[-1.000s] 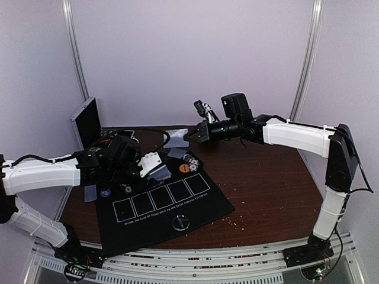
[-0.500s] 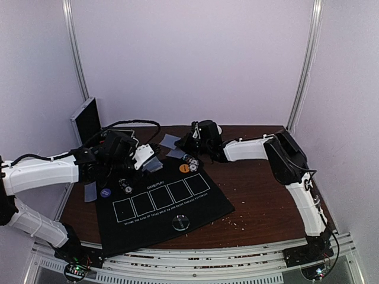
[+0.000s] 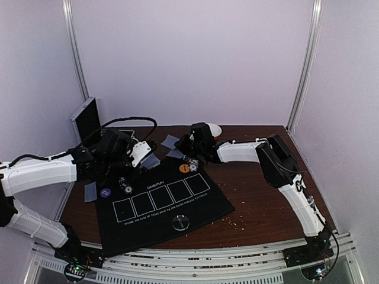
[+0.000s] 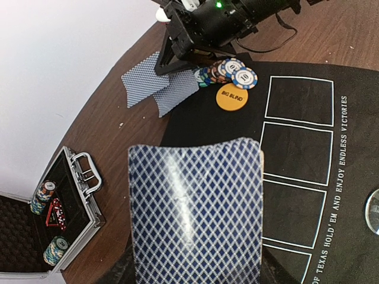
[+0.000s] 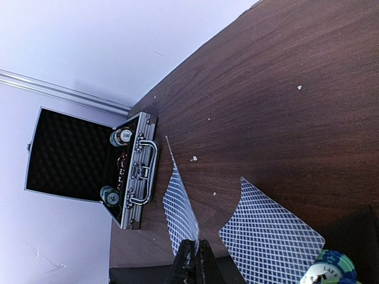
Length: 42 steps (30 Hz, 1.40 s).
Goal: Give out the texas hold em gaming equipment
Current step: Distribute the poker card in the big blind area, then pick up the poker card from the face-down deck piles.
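Observation:
My left gripper (image 3: 145, 158) is part open around a deck of blue-backed cards (image 4: 195, 213), held above the left edge of the black five-box mat (image 3: 177, 207); the deck hides its fingers. My right gripper (image 5: 194, 260) is shut on the edge of one card (image 5: 180, 204), lifting it bent off the table beside a second flat card (image 5: 269, 236) at the mat's far edge. Striped chips (image 4: 231, 71) and the orange disc (image 4: 233, 96) lie just right of them. A purple disc (image 3: 105, 192) and a clear disc (image 3: 180, 222) sit nearer me.
An open metal case (image 5: 127, 171) holding chips stands at the far left. A loose card (image 3: 90, 191) lies left of the mat. A white bowl (image 3: 214, 128) sits behind the right arm. Crumbs dot the table right of the mat.
The right arm swung left and down from mid-air to the cards at the mat's far edge and now pinches one. The left arm drew the deck slightly back.

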Each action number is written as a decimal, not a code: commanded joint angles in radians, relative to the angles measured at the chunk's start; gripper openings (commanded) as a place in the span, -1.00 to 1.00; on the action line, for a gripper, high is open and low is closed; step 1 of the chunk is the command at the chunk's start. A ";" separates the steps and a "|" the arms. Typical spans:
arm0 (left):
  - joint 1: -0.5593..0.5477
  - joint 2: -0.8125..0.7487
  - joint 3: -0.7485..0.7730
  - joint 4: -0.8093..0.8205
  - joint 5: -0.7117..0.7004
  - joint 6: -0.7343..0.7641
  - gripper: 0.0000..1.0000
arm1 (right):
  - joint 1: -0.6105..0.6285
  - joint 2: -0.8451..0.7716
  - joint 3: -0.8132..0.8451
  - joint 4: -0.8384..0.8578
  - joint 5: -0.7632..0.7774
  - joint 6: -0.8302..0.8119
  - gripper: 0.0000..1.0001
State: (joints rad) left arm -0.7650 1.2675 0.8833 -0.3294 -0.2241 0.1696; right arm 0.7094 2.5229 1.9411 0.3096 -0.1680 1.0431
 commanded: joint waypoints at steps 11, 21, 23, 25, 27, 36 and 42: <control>0.013 -0.025 -0.004 0.053 0.007 -0.007 0.09 | 0.007 0.011 0.034 -0.116 0.032 -0.083 -0.94; 0.013 -0.029 -0.004 0.055 0.013 -0.004 0.09 | 0.005 -0.026 0.034 -0.144 0.075 -0.136 -0.62; 0.013 -0.029 -0.004 0.055 0.013 -0.005 0.09 | 0.006 -0.042 0.027 -0.150 0.082 -0.148 -0.55; 0.013 -0.028 -0.004 0.055 0.013 -0.005 0.09 | 0.006 -0.069 0.007 -0.150 0.093 -0.163 -0.42; 0.013 -0.030 -0.005 0.057 0.013 -0.003 0.09 | 0.006 -0.108 -0.017 -0.154 0.115 -0.195 -0.28; 0.014 -0.045 -0.007 0.068 0.029 0.008 0.09 | 0.028 -0.395 -0.194 -0.142 0.112 -0.649 1.00; 0.014 -0.086 -0.028 0.101 0.068 0.030 0.09 | 0.045 -0.561 -0.351 -0.133 -0.234 -0.824 1.00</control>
State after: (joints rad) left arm -0.7589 1.2263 0.8742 -0.3099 -0.1974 0.1768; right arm 0.7357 2.0220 1.6577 0.1909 -0.1528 0.4046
